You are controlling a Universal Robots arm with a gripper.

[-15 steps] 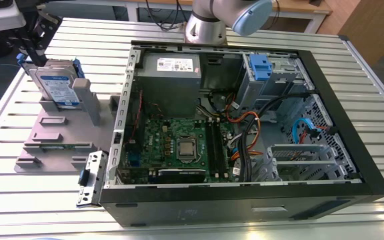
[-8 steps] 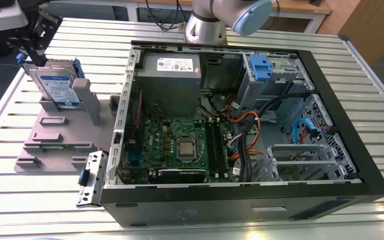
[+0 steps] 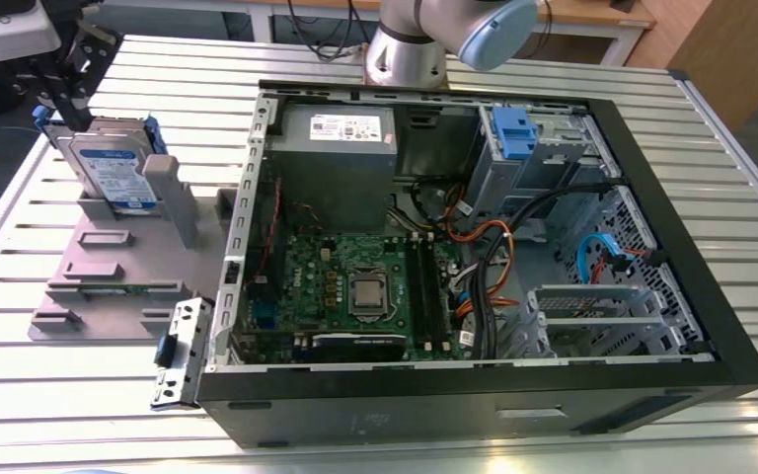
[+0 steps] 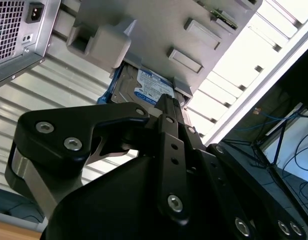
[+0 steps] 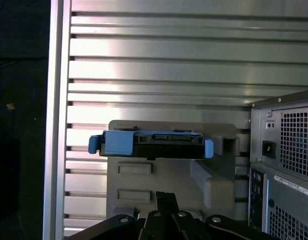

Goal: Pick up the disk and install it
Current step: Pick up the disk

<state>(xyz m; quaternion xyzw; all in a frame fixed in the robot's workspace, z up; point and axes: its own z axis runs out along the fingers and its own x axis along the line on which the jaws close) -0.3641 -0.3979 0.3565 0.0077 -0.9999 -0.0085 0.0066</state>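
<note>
The disk [image 3: 111, 170] stands on edge in a grey holder [image 3: 103, 259] on the slatted table, at the exterior view's left of the open computer case [image 3: 643, 326]. It is a silver drive with a white-and-blue label and blue rails. My gripper [image 3: 68, 111] hangs just above the disk's top edge, apart from it or barely at it. In the first wrist view the disk [image 5: 151, 143] shows edge-on beyond the gripper [image 5: 165, 196], with the holder [image 5: 159, 176] under it. In the second wrist view the gripper [image 4: 166, 106] points at the disk's label [image 4: 151, 90] behind the holder [image 4: 159, 30].
Inside the case lie a motherboard [image 3: 352, 286], cables, a grey power supply box [image 3: 340, 138] and a drive bay with a blue clip [image 3: 513, 133]. A loose metal bracket [image 3: 179, 354] lies by the case's near corner. The table edge [image 5: 56, 120] runs close beside the holder.
</note>
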